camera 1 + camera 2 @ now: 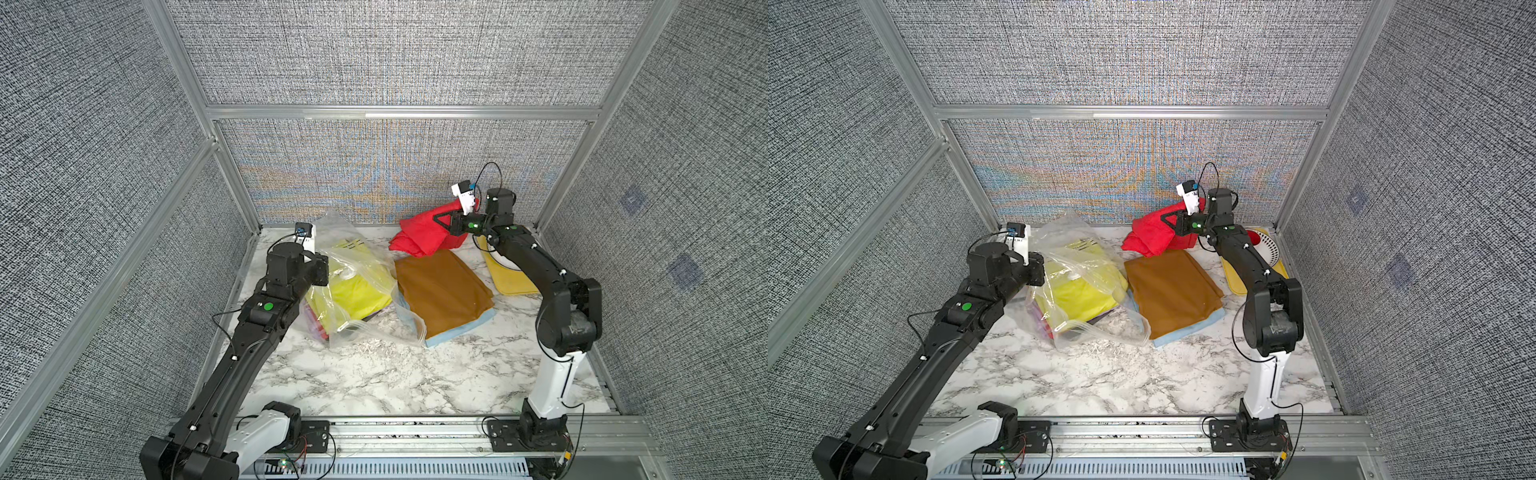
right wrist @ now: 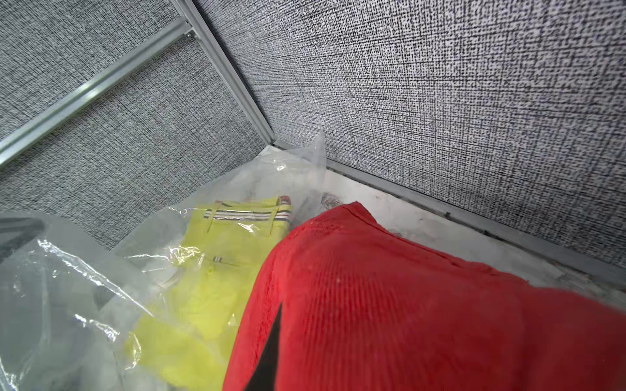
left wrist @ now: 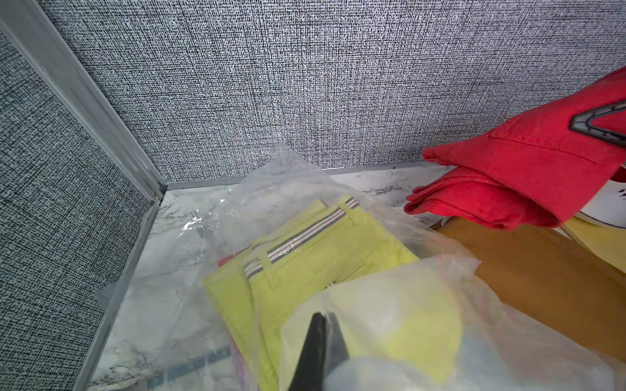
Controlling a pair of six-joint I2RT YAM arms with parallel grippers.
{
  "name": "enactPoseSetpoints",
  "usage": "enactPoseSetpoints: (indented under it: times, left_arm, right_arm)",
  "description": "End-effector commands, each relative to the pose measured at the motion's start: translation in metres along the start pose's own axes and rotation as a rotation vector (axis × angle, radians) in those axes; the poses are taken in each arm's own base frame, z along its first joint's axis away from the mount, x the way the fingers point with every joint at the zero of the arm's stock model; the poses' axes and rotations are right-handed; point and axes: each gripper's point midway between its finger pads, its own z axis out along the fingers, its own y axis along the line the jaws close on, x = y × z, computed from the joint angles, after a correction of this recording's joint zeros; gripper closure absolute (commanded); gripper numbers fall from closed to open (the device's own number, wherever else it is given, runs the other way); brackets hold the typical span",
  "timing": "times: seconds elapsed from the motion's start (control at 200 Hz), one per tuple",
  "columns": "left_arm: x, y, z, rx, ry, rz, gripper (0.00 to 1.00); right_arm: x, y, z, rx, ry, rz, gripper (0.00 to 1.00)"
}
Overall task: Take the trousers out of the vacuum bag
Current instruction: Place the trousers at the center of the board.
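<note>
Item 1: right pincer (image 1: 441, 219), clamped tight on the red trousers (image 1: 417, 239). I saw them hang clear of the desk (image 1: 374, 374), near the back wall, over the far edge of the mustard-brown trousers (image 1: 442, 291).

Item 2: left pincer (image 3: 322, 318), jaws pressed together on a fold of the vacuum bag (image 1: 376, 266), at the bag's left side.

Item 3: the bag itself, crumpled on the desk's back left, zip edge toward the front.

Item 4: yellow trousers (image 1: 353, 291), inside the bag, striped waistband toward the back wall.

Item 5: mustard-brown trousers, flat on the desk outside the bag, just right of it, stacked on the light blue trousers (image 1: 457, 332).

Item 6: yellow tray (image 1: 509, 278), back right, partly hidden behind the right arm.
</note>
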Motion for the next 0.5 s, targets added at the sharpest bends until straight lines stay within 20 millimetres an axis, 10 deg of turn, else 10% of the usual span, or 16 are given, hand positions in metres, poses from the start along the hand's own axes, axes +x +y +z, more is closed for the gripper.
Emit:
enactPoseSetpoints:
  times: [0.0, 0.496]
  left_arm:
    - [-0.008, 0.004, -0.007, -0.02, -0.029, 0.007, 1.0]
    - [-0.013, 0.009, -0.032, -0.032, -0.051, 0.019, 1.0]
  right_arm:
    - [-0.027, 0.033, 0.003, -0.188, -0.058, -0.101, 1.0]
    - [-0.016, 0.036, 0.004, -0.211, -0.03, -0.089, 1.0]
